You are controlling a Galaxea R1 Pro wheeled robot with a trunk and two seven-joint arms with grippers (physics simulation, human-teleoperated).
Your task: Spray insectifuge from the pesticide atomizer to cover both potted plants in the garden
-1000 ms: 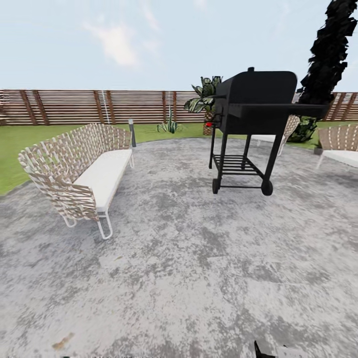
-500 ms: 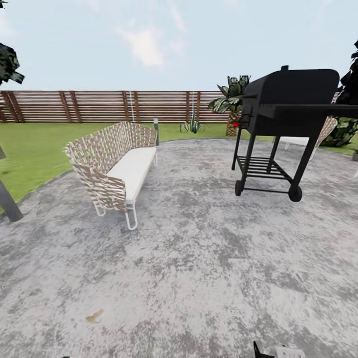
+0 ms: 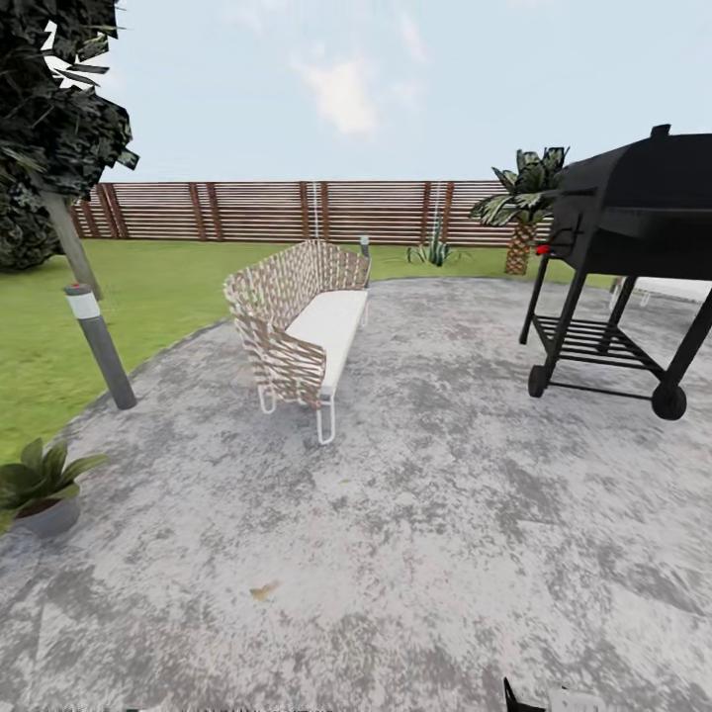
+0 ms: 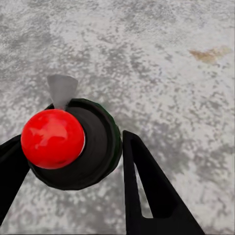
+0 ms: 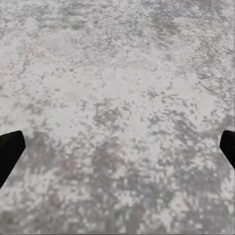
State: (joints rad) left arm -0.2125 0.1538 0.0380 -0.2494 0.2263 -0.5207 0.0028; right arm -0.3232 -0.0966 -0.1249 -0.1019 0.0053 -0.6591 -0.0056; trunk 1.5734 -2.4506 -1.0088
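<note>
Two black fingers (image 4: 147, 191) of the left gripper (image 4: 68, 161) clamp a dark green round-bodied pesticide atomizer (image 4: 95, 147), seen from above with its red ball top (image 4: 52, 138) and a grey nozzle tip (image 4: 62, 89) poking out over the mottled grey patio (image 4: 161, 58). The right gripper (image 5: 117, 147) hangs spread wide with nothing between its fingers, only their black tips (image 5: 9, 149) showing at the frame edges above the same paving. In the head view, one potted plant (image 3: 42, 487), a rosette of pointed green leaves in a grey pot, sits at the patio's edge, well apart from the wicker sofa (image 3: 297, 321) and in front of a grey bollard light (image 3: 99, 346). A black barbecue grill (image 3: 633, 257) stands on the sofa's other side, with a slatted wooden fence (image 3: 257, 211) and a small palm (image 3: 521, 213) behind.
</note>
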